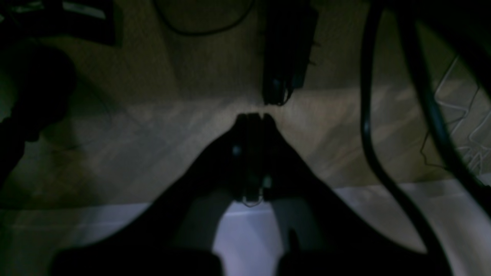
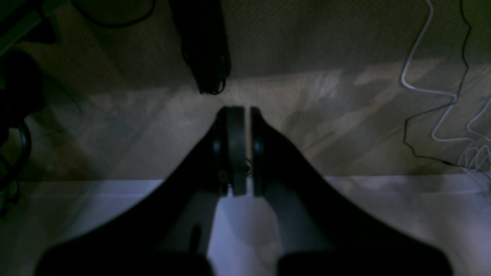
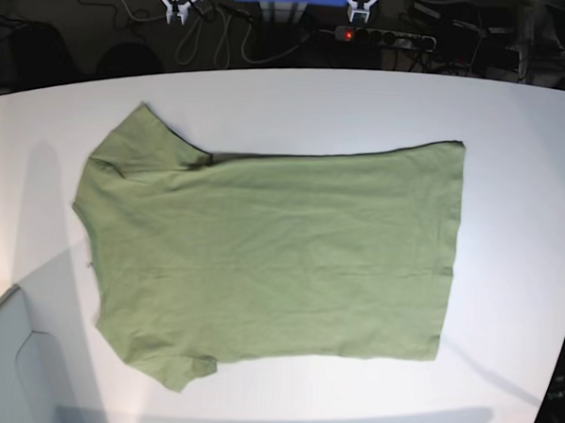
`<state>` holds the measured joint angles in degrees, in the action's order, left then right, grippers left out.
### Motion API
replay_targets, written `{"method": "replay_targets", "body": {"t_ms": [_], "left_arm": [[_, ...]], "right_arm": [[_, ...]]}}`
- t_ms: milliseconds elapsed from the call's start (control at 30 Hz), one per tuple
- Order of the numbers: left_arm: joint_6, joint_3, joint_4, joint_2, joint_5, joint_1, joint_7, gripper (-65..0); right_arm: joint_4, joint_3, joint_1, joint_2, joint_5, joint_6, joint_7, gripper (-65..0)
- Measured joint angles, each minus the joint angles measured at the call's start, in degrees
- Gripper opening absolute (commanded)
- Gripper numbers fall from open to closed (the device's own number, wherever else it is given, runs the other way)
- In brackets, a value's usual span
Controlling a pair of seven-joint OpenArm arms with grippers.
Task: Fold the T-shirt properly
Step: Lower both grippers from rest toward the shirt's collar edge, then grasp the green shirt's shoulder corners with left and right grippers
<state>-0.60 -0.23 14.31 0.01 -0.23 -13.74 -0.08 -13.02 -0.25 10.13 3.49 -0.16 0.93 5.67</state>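
Observation:
The olive-green T-shirt point(image 3: 271, 258) lies spread flat on the white table point(image 3: 523, 139) in the base view, neck and sleeves to the left, hem to the right. My right gripper shows at the top edge of the base view. In the left wrist view my left gripper point(image 1: 253, 115) has its fingers pressed together and holds nothing; it hangs past the table edge point(image 1: 383, 199) over the floor. In the right wrist view my right gripper point(image 2: 247, 109) is shut and empty, also over the table edge point(image 2: 383, 191). The T-shirt is out of both wrist views.
The brown floor beyond the table carries a black device point(image 1: 285, 57), a thick black cable point(image 1: 366, 115) and thin white cables point(image 2: 441, 88). Behind the table in the base view lie a power strip with a red light point(image 3: 347, 33) and tangled cables point(image 3: 207, 18).

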Motion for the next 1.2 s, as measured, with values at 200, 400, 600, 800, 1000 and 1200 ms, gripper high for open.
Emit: {"method": "replay_targets", "body": {"t_ms": [200, 400, 600, 800, 1000, 1200], "left_arm": [[0.1, -0.2, 15.4, -1.4, 0.0, -10.2, 0.0, -64.9], [0.4, -0.2, 33.8, -3.2, -0.2, -22.4, 0.5, -64.9], [0.5, -0.2, 54.5, -4.5, 0.0, -33.8, 1.1, -64.9], [0.7, -4.1, 74.8, -4.2, -0.2, -44.7, 1.4, -64.6], [0.8, -8.6, 89.3, -4.3, -0.1, -48.1, 1.3, -64.5], [0.9, -13.9, 96.8, -4.3, -9.5, -48.5, 1.7, -51.8]], "right_arm": [[-21.4, -0.2, 12.9, 1.4, -0.1, -0.7, 1.1, -64.9], [-44.9, -0.1, 27.7, 4.2, 0.0, -0.9, 1.0, -64.9], [-65.9, 0.3, 38.1, 9.1, -0.2, -0.7, 8.3, -64.8], [-82.0, 1.4, 43.9, 12.2, 0.0, -0.9, 13.7, -64.6], [-95.2, 7.1, 47.5, 12.4, -0.1, -0.8, 17.2, -64.4], [-105.0, 12.1, 47.4, 11.8, -0.2, -6.5, 23.8, -54.8]]}}
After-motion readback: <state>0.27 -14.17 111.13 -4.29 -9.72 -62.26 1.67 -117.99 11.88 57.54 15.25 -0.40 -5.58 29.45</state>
